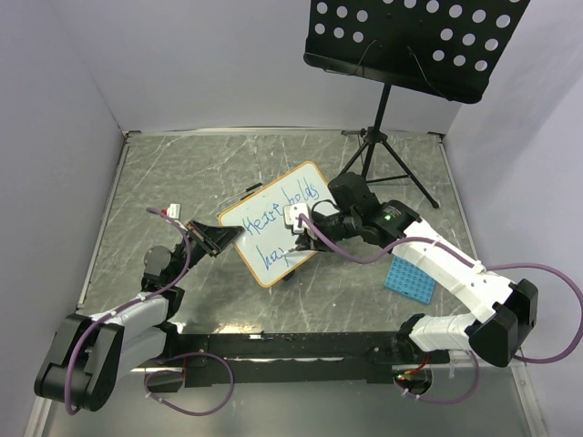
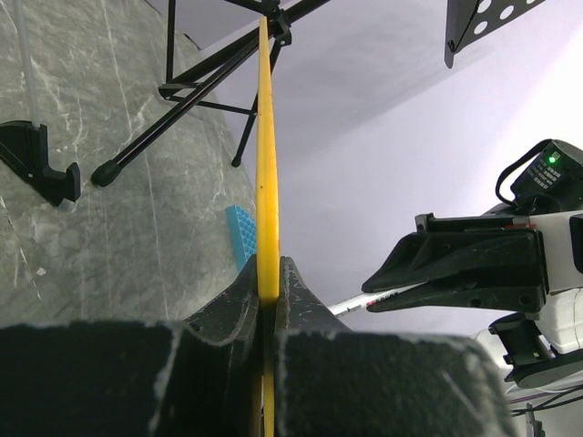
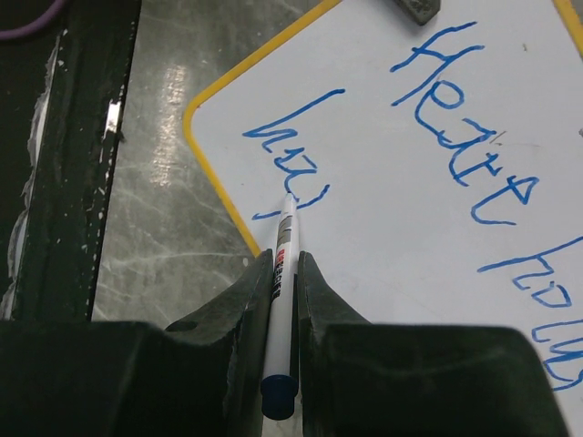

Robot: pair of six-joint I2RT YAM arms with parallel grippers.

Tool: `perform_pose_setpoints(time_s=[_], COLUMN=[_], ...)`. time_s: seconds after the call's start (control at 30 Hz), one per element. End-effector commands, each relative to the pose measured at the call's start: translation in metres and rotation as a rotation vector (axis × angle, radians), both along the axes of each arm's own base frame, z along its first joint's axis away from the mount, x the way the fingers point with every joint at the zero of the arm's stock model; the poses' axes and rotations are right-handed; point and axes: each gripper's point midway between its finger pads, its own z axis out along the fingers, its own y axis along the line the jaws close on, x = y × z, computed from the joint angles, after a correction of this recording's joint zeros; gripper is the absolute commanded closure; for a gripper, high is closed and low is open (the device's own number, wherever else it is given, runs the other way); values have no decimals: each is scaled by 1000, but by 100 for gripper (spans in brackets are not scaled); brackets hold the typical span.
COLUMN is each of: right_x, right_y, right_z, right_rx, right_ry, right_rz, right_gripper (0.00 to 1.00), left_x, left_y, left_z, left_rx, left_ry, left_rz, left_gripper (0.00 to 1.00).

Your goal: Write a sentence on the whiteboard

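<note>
The whiteboard [image 1: 273,214] with its yellow-orange frame stands tilted at mid-table. Blue lettering, the sentence [image 1: 287,205], reads "Heart holds" on top, and a shorter word starting with "h" [image 3: 291,146] sits below. My left gripper [image 1: 221,239] is shut on the board's left edge; its wrist view shows the frame [image 2: 267,137] pinched edge-on between the jaws of the left gripper [image 2: 269,273]. My right gripper [image 3: 285,259] is shut on a white marker [image 3: 282,273] with a blue end cap. The marker's tip touches the board at the end of the lower word. The right gripper [image 1: 296,237] hovers over the board's lower right part.
A black perforated music stand [image 1: 414,41] rises at the back right, its tripod legs [image 1: 387,159] spread on the table behind the board. A blue grid tray [image 1: 410,276] lies right of the board, under the right arm. A black foot [image 2: 36,159] shows on the tabletop.
</note>
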Motion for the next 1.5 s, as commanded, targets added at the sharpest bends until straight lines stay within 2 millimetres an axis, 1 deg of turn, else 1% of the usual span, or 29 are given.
perform_pose_setpoints(time_s=[0.0, 0.2, 0.3, 0.4, 0.6, 0.83, 1.2, 1.47], right_x=[15, 25, 26, 28, 28, 36, 32, 23], right_y=[11, 13, 13, 14, 12, 7, -4, -7], right_z=[26, 20, 19, 14, 12, 9, 2, -3], right_rx=[66, 57, 55, 45, 37, 18, -21, -38], right_ry=[-66, -72, -73, -65, -63, -84, -89, -68], right_rz=[-37, -75, -83, -92, -96, -144, -156, -132], right_gripper=[100, 100, 100, 100, 100, 100, 100, 100], left_x=[-6, -6, -5, -5, -5, -5, -5, -4], left_y=[2, 2, 1, 1, 1, 2, 3, 5], left_z=[60, 60, 61, 61, 61, 60, 61, 60], left_rx=[-85, -89, -90, -90, -91, -91, -91, -92], left_ry=[-195, -196, -197, -196, -199, -195, -196, -193], left_rz=[-2, -6, -7, -8, -9, -4, 7, 18], left_gripper=[99, 99, 99, 99, 99, 99, 99, 99])
